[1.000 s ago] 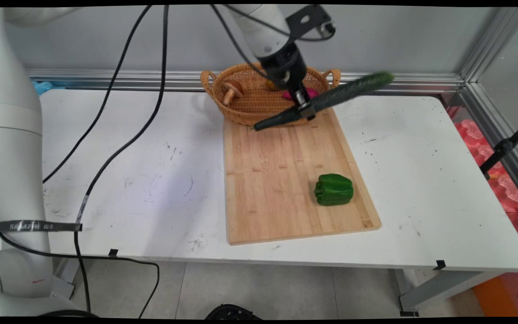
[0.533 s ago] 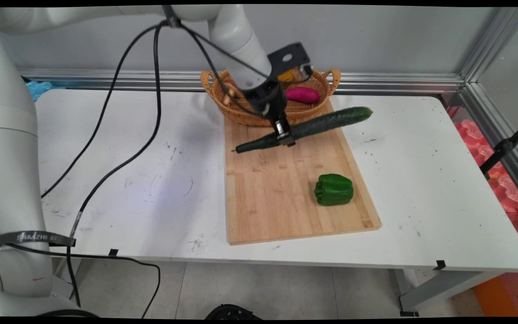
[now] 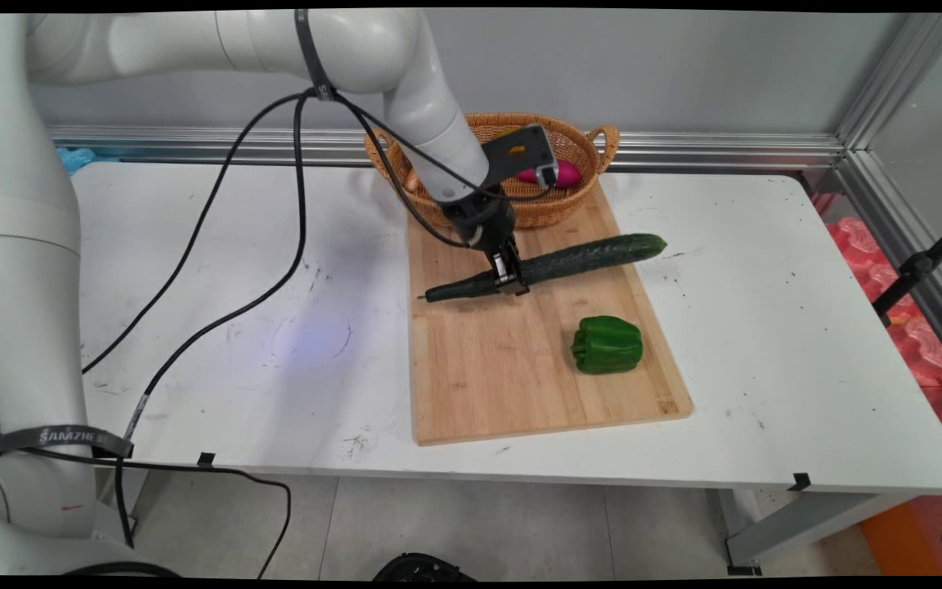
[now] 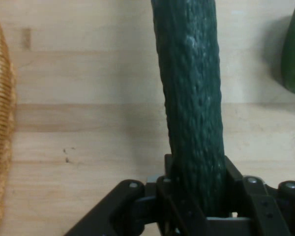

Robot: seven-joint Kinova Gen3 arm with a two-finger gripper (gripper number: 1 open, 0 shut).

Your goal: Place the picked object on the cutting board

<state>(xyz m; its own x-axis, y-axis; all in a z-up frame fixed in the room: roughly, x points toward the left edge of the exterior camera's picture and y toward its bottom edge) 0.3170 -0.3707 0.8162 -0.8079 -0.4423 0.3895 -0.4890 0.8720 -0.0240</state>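
Cucumber (image 3: 549, 266), long, dark green and bumpy, lies slanted across the upper middle of the frame, and we see the black two-finger gripper (image 3: 512, 282) clamped around it somewhat left of its midpoint. In the hand view the fingers (image 4: 236, 179) press against both sides of the cucumber (image 4: 191, 98), closed as far as its thickness allows. The cucumber sits low over the pale rectangular bamboo cutting board (image 3: 504, 368); we cannot tell whether it touches the wood. Its right tip reaches just past the board's right edge. A glossy green bell pepper (image 3: 607, 344) rests on the board toward the lower right, well apart from the gripper. Behind the board, at upper centre, stands a woven wicker basket (image 3: 581, 143) with handles, holding a magenta object (image 3: 565, 173). Everything sits on a white table (image 3: 765, 327).
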